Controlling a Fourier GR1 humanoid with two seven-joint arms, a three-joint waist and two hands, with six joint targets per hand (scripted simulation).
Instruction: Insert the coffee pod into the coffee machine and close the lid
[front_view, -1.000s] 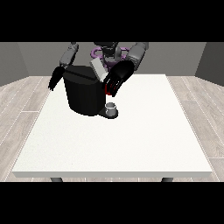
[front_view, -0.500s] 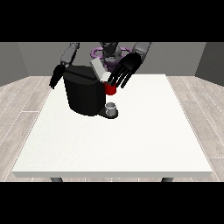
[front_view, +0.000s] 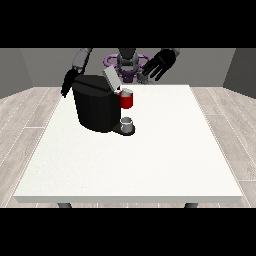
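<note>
**Lid up, hand at view's right raised off machine**

Coffee machine near table's far-left corner, black block, spout end facing table centre. Lid tilted up from top, hinged end low by the spout side, free end slanting up and toward far edge; long axis diagonal, up-left in view. Not closed yet.

Red thing at the machine just under lid's low end, upright. Below it a grey thing on the drip base; not the pod. Pod itself not plainly shown, so no placing it.

Hand at the view's right: fingers spread and straight, holding nothing, up above table's far edge, to the right of and higher than lid. Lid lies down-left from those fingers, apart, no contact.

Hand at the view's left: hanging behind machine's far-left side, near far-left corner; finger state can't tell.

Judgement: closing step next; right-side hand looks nearer lid's free end and better placed. Would need to come down-left over the lid tip and press toward the spout side, along the hinge swing.
</note>
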